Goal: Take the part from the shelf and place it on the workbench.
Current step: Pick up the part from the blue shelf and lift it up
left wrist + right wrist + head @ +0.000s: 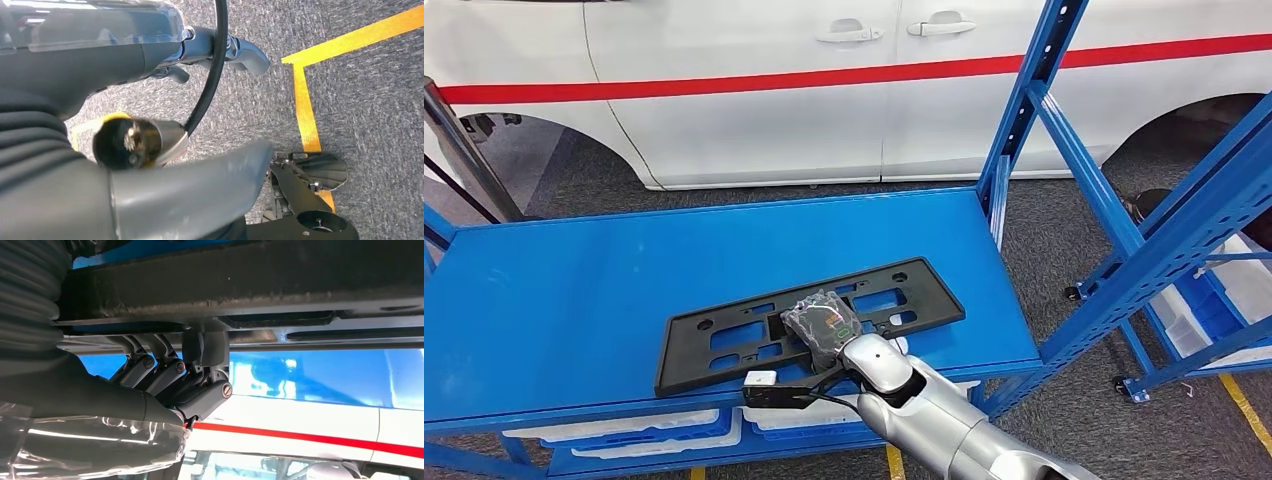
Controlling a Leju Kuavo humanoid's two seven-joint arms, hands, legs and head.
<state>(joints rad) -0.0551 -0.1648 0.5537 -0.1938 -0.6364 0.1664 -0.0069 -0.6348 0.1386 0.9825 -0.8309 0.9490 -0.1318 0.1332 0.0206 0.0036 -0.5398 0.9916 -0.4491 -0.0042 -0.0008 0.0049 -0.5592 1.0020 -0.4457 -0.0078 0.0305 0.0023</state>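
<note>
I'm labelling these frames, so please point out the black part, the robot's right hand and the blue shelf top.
black part (724,340), head view, on its left half.
right hand (822,322), head view, on the wrapped back of the hand.
blue shelf top (574,290), head view, on bare surface left of the part.

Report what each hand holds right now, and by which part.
The right hand grips the black plate frame at the middle of its near long edge, fingers curled over it. The left hand holds nothing.
</note>
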